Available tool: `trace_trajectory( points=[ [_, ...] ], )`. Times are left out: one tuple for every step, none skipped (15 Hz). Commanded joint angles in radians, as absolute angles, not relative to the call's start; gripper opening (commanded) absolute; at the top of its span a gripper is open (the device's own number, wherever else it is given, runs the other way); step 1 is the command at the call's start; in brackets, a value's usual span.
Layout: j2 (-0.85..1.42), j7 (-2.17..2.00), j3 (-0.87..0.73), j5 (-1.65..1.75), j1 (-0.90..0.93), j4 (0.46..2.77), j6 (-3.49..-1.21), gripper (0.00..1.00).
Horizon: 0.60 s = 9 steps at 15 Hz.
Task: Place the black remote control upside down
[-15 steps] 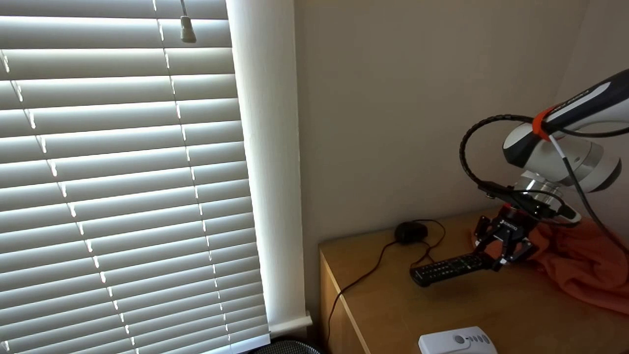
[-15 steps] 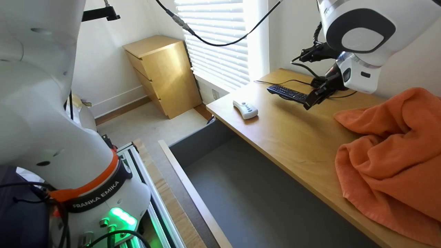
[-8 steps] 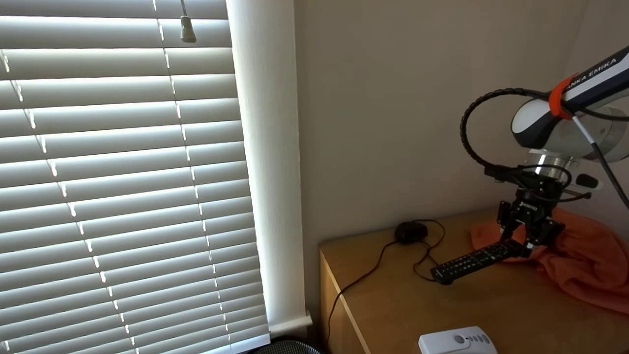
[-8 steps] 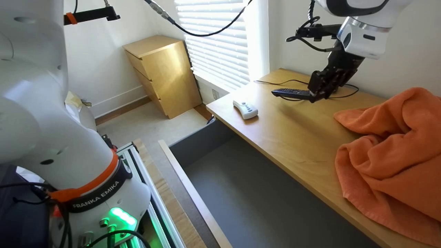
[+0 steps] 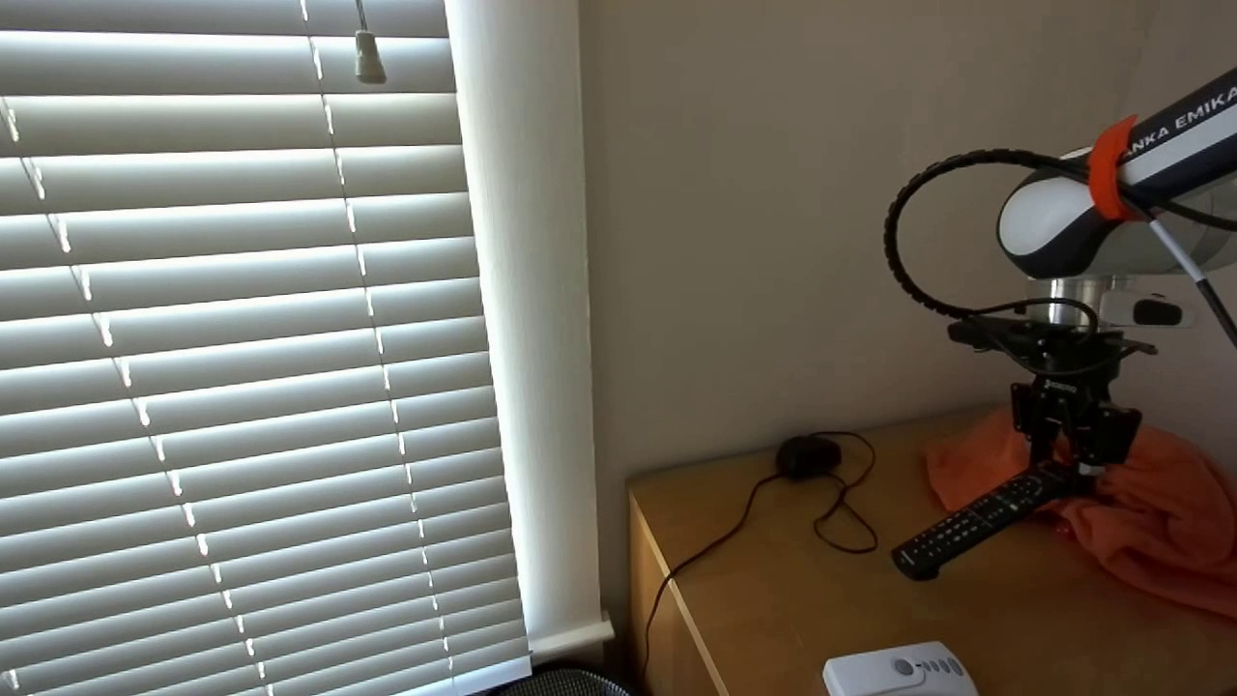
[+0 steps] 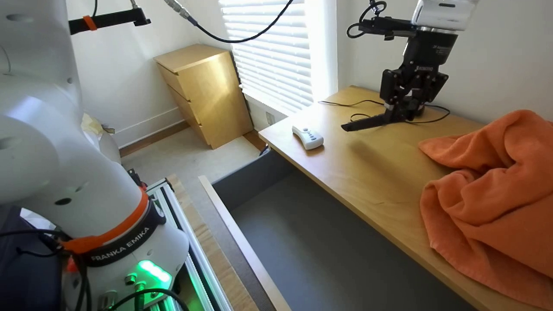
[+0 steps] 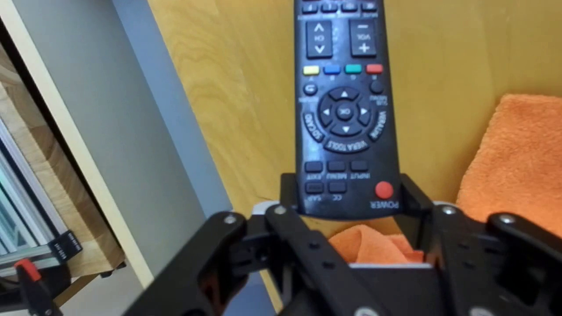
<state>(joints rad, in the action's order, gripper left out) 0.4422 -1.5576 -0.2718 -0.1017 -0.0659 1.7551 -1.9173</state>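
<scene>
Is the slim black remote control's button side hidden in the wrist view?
No: the slim black remote control shows its button side there, including the round red POWER button.

The black remote control (image 7: 347,109) loses one end to the wrist view's top edge, and in an exterior view its key labels are too small to read. Below it there, the white remote (image 5: 897,673) is cropped (only its upper part shows); behind it, the orange cloth (image 5: 1155,527) is partly covered by the hand (image 5: 1063,472). In the wrist view, the hand's nearer parts are blurred and run off the bottom edge.
</scene>
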Motion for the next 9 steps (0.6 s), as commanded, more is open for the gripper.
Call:
trace_trajectory(
  points=[
    [0.421,-1.734,-0.287,0.065,-0.019,1.746,-1.867,0.3],
    [0.423,-1.787,-0.287,0.113,-0.009,1.736,-1.855,0.3],
    [0.43,-1.832,-0.286,0.163,-0.001,1.723,-1.839,0.3],
    [0.44,-1.877,-0.284,0.21,0.008,1.707,-1.821,0.3],
    [0.452,-1.917,-0.282,0.257,0.016,1.691,-1.802,0.3],
    [0.462,-1.948,-0.278,0.295,0.021,1.676,-1.778,0.3],
    [0.472,-1.978,-0.275,0.335,0.029,1.66,-1.751,0.3],
    [0.483,-2.007,-0.274,0.375,0.035,1.646,-1.726,0.3],
    [0.489,-2.024,-0.269,0.404,0.039,1.633,-1.698,0.3]
  ],
)
